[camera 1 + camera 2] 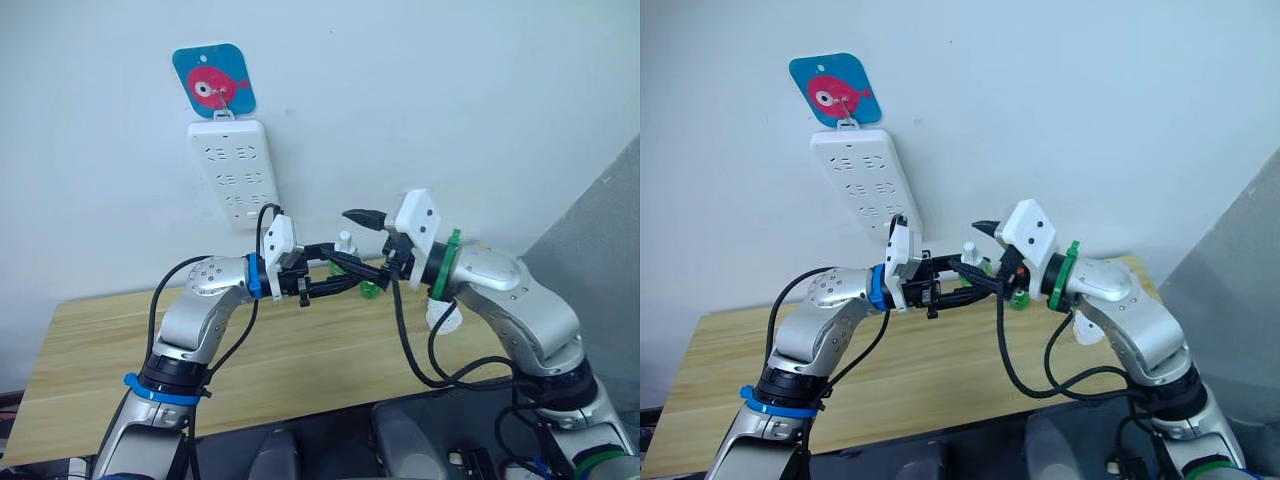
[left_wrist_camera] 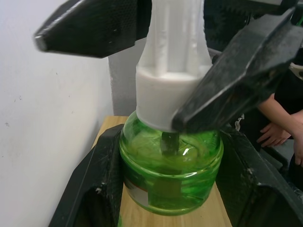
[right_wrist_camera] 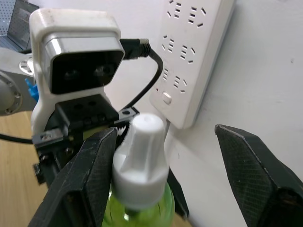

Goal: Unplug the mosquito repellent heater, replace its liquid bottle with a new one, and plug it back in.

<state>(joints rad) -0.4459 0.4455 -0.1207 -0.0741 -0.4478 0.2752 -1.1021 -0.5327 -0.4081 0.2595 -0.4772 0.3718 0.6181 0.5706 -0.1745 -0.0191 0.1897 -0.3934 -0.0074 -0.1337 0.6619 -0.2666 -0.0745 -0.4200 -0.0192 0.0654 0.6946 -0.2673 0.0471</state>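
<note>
L tool (image 1: 335,272) clamps green liquid bottle (image 2: 170,175) at body; R tool (image 3: 156,179) open around white cap (image 3: 142,165). Likely light, slick, glass-like: grip cap, twist gently.

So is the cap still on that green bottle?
On. The white cap sits on the green bottle, which the left tool holds upright.
</note>
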